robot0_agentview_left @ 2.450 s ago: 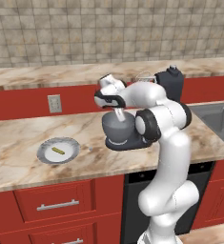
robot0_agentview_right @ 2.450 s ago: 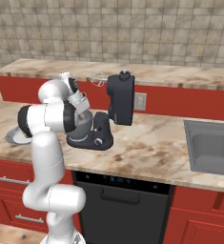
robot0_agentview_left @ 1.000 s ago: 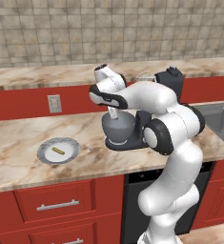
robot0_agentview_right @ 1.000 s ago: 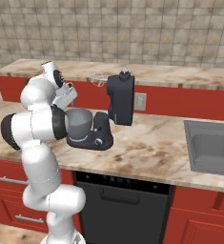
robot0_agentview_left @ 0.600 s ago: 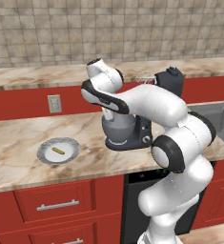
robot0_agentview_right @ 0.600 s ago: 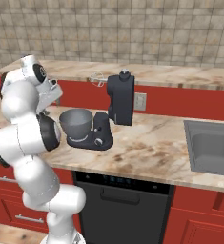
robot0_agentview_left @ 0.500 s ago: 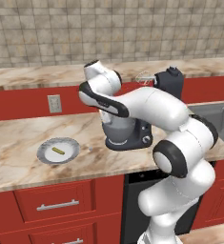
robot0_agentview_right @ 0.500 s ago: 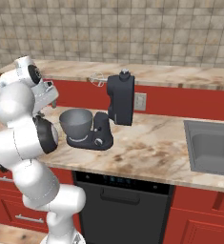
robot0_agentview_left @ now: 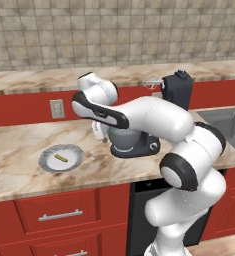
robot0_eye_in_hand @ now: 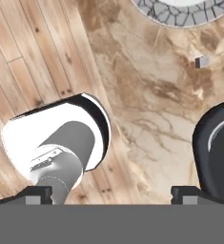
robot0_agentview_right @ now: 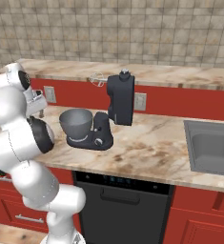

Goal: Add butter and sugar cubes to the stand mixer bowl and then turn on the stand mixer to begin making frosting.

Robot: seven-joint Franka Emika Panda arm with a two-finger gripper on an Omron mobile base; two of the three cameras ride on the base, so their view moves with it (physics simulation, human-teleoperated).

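Hand [robot0_agentview_left: 97,131] hanging above the marbled surface [robot0_agentview_left: 19,150], just left of the stand mixer bowl [robot0_agentview_left: 123,136] in the left base view, fingers spread wide and pinching nothing. In the hand view, finger tips [robot0_eye_in_hand: 37,194] far apart at the bottom, looking down past the surface edge to a plank floor [robot0_eye_in_hand: 18,57]. Stand mixer [robot0_agentview_right: 118,107] black, head tilted up and back, wire whisk [robot0_agentview_right: 97,79] jutting out leftward in the air, flat base resting on the surface well forward of the red backsplash. Grey metal bowl seated on that base, open at the top; contents not readable from either base view. Round grey-rimmed plate [robot0_agentview_left: 46,162] lying well left of the mixer, near the front edge of the surface, carrying the butter [robot0_agentview_left: 61,158] as a thin yellow stick around its middle. Sugar cubes [robot0_eye_in_hand: 201,61] seen as one small pale block on the bare surface, between plate rim and mixer base in the hand view, touching neither. Sink [robot0_agentview_right: 213,152] sunk into the surface far to the right, well apart from the mixer. Wall outlet [robot0_agentview_left: 56,108] on the red backsplash behind the plate.
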